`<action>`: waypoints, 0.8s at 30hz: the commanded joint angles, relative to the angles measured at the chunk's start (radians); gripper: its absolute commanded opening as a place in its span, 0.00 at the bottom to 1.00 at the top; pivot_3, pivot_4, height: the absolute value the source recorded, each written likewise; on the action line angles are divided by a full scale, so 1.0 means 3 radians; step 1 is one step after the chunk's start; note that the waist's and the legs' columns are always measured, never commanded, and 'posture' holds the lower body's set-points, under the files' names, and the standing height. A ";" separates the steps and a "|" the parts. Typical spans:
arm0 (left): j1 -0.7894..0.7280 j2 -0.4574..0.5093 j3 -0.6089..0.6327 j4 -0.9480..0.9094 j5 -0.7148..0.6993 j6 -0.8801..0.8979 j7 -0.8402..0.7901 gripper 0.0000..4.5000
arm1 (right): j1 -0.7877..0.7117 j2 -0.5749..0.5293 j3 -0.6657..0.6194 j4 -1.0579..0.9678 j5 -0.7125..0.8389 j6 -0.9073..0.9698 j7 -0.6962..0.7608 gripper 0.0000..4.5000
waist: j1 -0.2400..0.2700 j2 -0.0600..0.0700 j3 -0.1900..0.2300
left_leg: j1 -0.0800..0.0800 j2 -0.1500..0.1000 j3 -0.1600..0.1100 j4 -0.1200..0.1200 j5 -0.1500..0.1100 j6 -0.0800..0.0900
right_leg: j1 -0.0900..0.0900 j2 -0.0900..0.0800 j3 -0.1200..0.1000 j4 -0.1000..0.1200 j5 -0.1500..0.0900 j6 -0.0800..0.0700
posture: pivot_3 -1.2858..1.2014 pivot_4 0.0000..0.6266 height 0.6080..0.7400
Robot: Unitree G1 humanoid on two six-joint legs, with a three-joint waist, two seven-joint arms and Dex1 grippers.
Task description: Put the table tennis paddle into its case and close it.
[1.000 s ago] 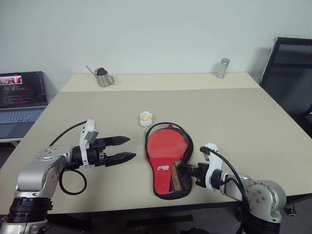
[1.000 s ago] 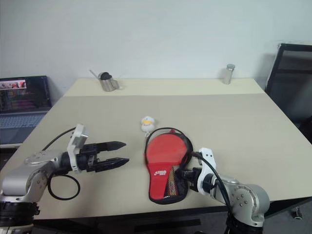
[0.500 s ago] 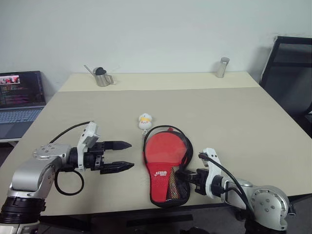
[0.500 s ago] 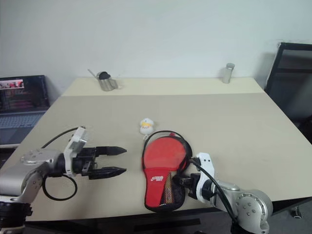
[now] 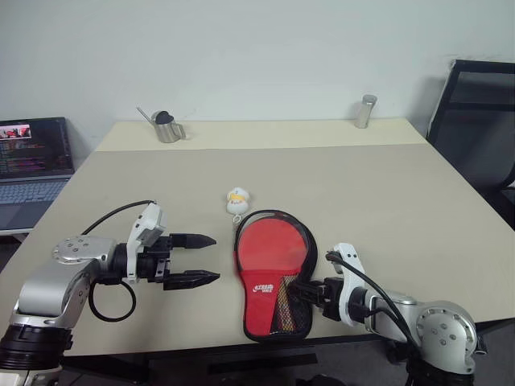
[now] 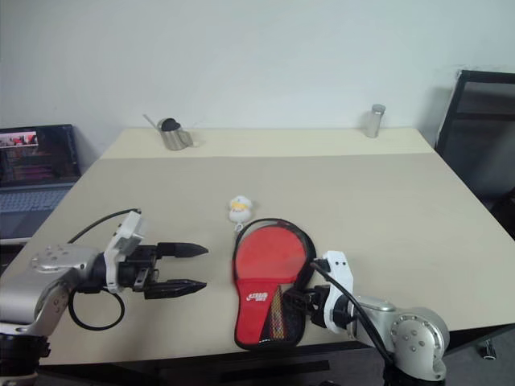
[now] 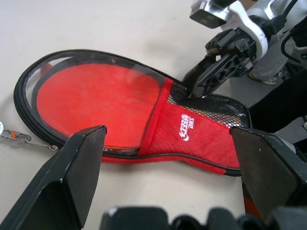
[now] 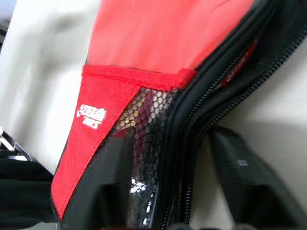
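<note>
The right gripper (image 5: 310,291) lies low at the near edge of the table (image 5: 386,185), its black fingers (image 8: 237,165) parted and set astride the zippered edge of the case (image 5: 275,273) at the handle end; whether they press the fabric cannot be told. The case lies flat, narrow end toward six o'clock, round end toward twelve. Its zip stands open around the round part, and the red face of the table tennis paddle (image 5: 269,248) shows inside, the handle lying under the black mesh pocket (image 7: 211,108) beside the red panel (image 7: 184,129) with white lettering.

At nine o'clock from the case, well apart from it, the left gripper (image 5: 205,259) hovers over the table with its two fingers spread wide, holding nothing and pointing toward the case.

At eleven o'clock from the case, just beyond its round end, sits a small white and yellow toy (image 5: 236,199). Far off along the table's back edge stand a metal pitcher (image 5: 166,127) at eleven o'clock and a metal cylinder (image 5: 367,111) at one o'clock. A laptop (image 5: 32,161) sits off the table's left side, a black chair (image 5: 475,121) off its right.
</note>
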 commanded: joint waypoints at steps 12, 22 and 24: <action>-0.0154 -0.0148 0.0065 0.0169 0.0079 -0.0141 0.0305 1.00 | -0.0953 -0.1317 0.0424 -0.0127 -0.0103 -0.0934 0.1177 0.99 | 0.0001 0.0000 0.0000 | 0.0004 0.0001 -0.0001 0.0000 0.0000 0.0000 | 0.0000 0.0005 0.0000 0.0001 0.0000 0.0000 | 0.52 0.24 1.00; -0.0681 -0.0276 0.0023 0.1016 0.0701 -0.0640 0.0947 1.00 | -0.1158 -0.1077 0.2039 0.0770 -0.1493 -0.2361 0.1722 0.99 | -0.0001 -0.0001 -0.0001 | -0.0001 0.0000 0.0007 0.0002 0.0000 0.0000 | -0.0001 0.0004 0.0002 0.0000 0.0001 0.0000 | 0.52 0.24 1.00; -0.0705 -0.0289 0.0015 0.1078 0.0755 -0.0689 0.1013 1.00 | -0.1167 -0.1007 0.2205 0.0925 -0.1703 -0.2527 0.1751 0.99 | -0.0001 -0.0002 -0.0001 | -0.0001 0.0000 0.0007 0.0002 0.0000 0.0000 | -0.0001 0.0003 0.0001 0.0001 0.0001 0.0000 | 0.52 0.24 1.00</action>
